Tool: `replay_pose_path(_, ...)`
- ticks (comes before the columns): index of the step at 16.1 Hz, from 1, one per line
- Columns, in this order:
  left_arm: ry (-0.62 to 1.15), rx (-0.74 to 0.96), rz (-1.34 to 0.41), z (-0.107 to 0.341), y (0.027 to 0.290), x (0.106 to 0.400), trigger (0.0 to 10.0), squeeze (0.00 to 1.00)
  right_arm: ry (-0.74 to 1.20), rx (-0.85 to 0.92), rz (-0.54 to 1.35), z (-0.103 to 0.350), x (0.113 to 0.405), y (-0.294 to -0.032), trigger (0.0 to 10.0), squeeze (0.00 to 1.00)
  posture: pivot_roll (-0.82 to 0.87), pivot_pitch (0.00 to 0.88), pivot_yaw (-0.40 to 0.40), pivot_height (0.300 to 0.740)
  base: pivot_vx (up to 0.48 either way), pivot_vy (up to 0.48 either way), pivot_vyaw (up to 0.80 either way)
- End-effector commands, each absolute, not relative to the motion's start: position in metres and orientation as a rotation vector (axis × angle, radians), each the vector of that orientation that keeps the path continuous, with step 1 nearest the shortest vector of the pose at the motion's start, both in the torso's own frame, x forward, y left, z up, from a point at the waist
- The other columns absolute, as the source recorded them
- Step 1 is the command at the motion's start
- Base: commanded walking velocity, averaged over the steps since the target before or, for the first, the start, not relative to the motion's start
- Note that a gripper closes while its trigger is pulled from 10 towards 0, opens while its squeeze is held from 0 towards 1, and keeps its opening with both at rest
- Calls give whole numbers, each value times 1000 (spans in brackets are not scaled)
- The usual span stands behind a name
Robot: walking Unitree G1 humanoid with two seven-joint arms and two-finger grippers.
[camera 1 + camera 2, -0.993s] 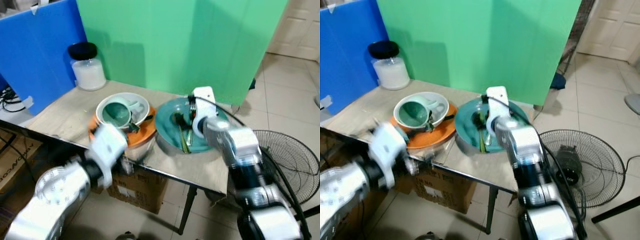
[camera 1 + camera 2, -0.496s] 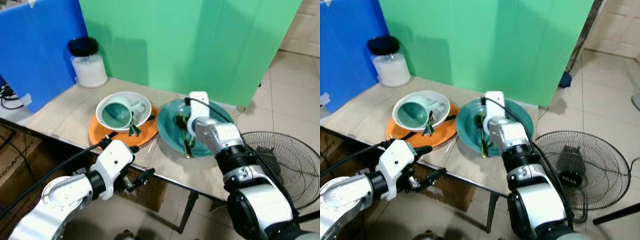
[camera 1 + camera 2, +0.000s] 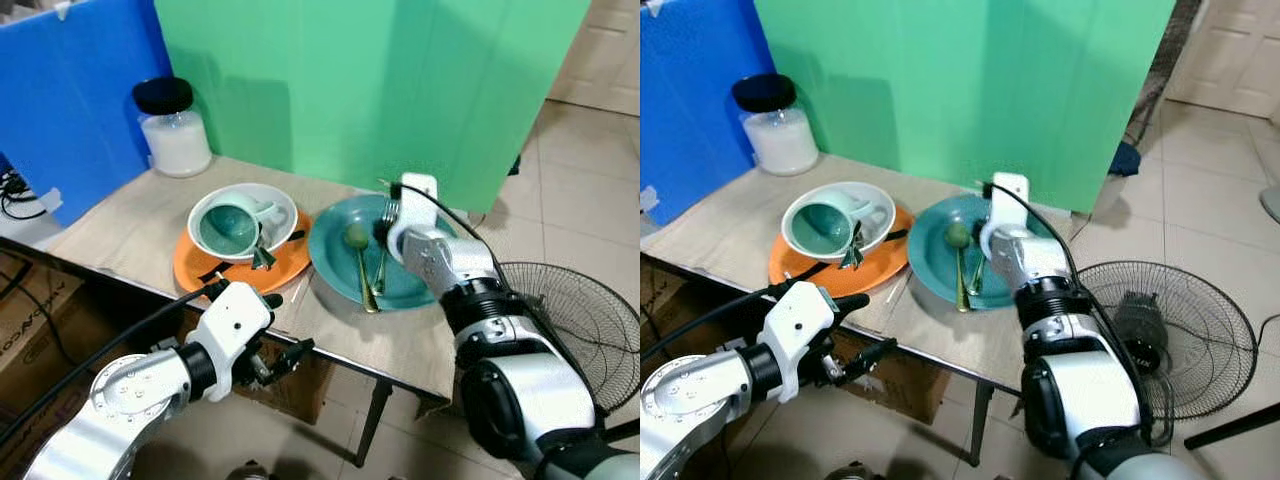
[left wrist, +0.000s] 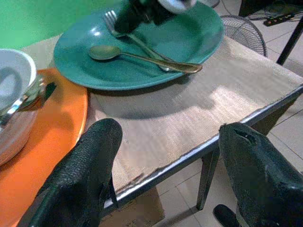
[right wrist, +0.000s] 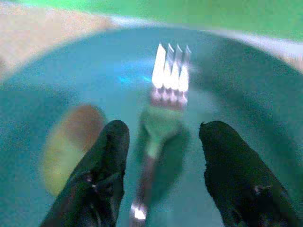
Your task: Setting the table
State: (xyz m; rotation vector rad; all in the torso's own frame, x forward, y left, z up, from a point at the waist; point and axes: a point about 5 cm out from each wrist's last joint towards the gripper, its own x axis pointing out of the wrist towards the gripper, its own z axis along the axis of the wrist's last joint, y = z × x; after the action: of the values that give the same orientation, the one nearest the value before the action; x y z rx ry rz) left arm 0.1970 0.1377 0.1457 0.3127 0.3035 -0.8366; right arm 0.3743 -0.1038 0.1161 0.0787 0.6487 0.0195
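Observation:
A teal plate (image 3: 400,285) lies on the table's right part with a gold spoon (image 3: 358,250) and a fork (image 3: 381,268) on it. My right gripper (image 5: 163,130) hovers open low over the plate's far side, its fingers (image 5: 106,161) on either side of the fork (image 5: 168,80) without closing on it. Left of the teal plate is an orange plate (image 3: 200,272) carrying a white bowl (image 3: 275,205) with a teal cup (image 3: 228,228) inside. My left gripper (image 3: 282,325) is open at the table's front edge, in front of the orange plate (image 4: 42,142).
A glass jar (image 3: 172,130) with a black lid stands at the table's (image 3: 120,225) back left, against blue and green boards. A floor fan (image 3: 580,320) lies right of the table. Cardboard boxes (image 3: 285,385) sit under it.
My right gripper has shifted to the right over the teal plate, uncovering the spoon. The left arm sank slightly at the table's front edge, then stayed nearly still.

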Motion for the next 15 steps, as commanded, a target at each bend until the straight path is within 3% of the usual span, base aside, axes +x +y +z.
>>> replay_pose_path(1, 298, 321, -839, 146, 137, 200, 10000, 0, 687, 82, 44, 113, 373, -99, 2784, 0, 170, 0, 6, 740, 0, 0, 0)
replay_pose_path(5, 299, 323, -842, 146, 136, 200, 10000, 0, 763, 115, 39, 96, 366, -97, 2235, 0, 173, 0, 2, 740, 0, 0, 0)
replay_pose_path(7, 300, 324, -842, 146, 136, 200, 10000, 0, 785, 130, 42, 94, 364, -98, 1137, 0, 173, 0, 2, 740, 0, 0, 0)
replay_pose_path(8, 299, 326, -842, 147, 136, 200, 10000, 0, 791, 136, 45, 93, 364, -98, 0, 0, 173, 0, 2, 740, 0, 0, 0)
replay_pose_path(15, 291, 332, -839, 148, 135, 201, 10000, 0, 796, 178, 88, 100, 366, -94, 0, 0, 167, 0, 2, 740, 0, 0, 0)
